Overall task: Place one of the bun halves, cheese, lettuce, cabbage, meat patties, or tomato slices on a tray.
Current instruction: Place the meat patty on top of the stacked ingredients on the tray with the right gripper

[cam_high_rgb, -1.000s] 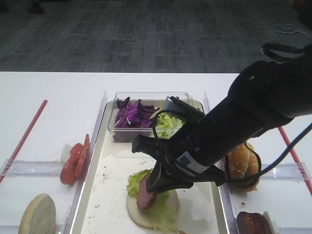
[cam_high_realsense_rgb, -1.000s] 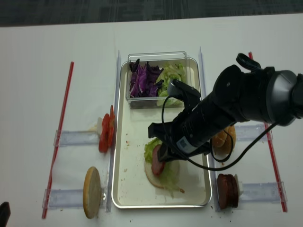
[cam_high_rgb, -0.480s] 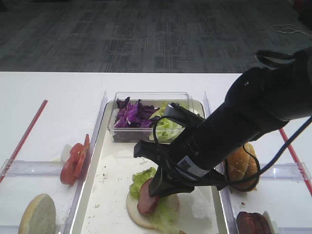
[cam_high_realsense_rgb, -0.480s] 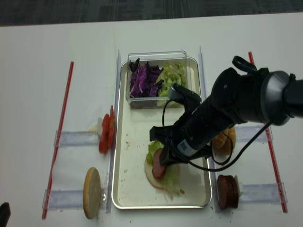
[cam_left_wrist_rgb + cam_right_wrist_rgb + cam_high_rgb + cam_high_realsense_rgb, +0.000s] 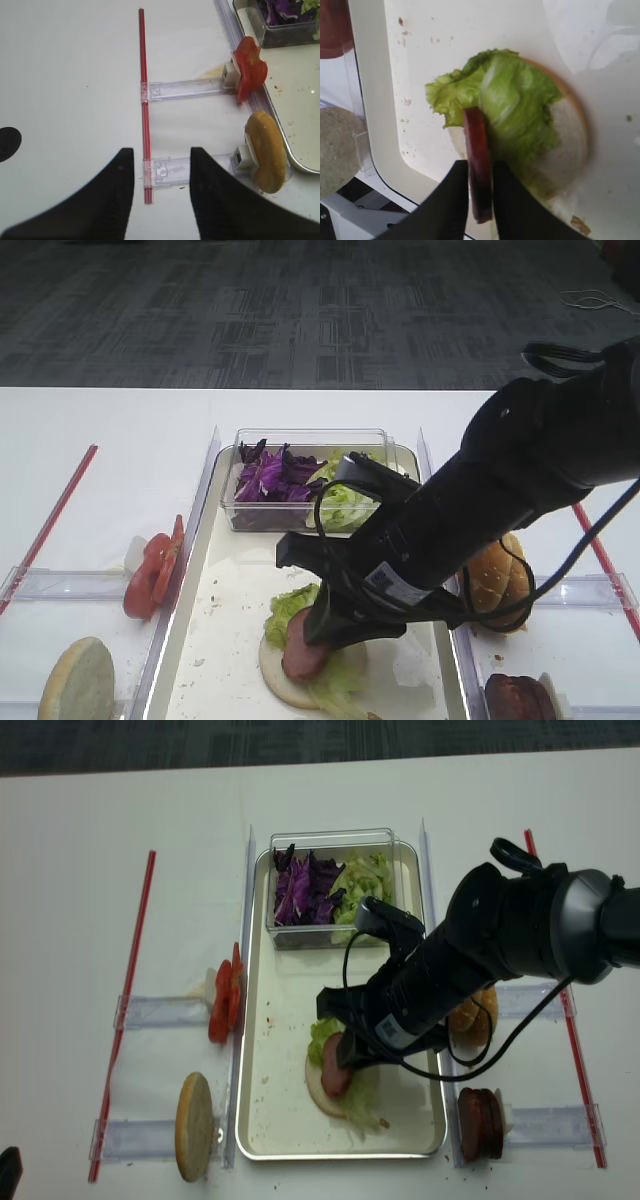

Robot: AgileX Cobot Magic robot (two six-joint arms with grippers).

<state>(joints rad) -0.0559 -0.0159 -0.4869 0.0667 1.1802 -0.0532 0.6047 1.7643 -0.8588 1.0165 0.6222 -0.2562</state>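
I see right gripper (image 5: 479, 200) jaws narrow, pinching the meat patty (image 5: 478, 160) on edge (over lettuce (image 5: 512, 107)), well inside tray (image 5: 375, 115) rim.

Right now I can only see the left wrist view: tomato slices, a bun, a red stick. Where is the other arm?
Observer: The right arm is over the tray, with a meat patty standing on edge between its jaws.
Operator: What is under the patty?
Observer: A lettuce leaf lying on a pale bun half.
Operator: Is there more meat?
Observer: Yes, spare patties stand on a holder to the right of the tray.
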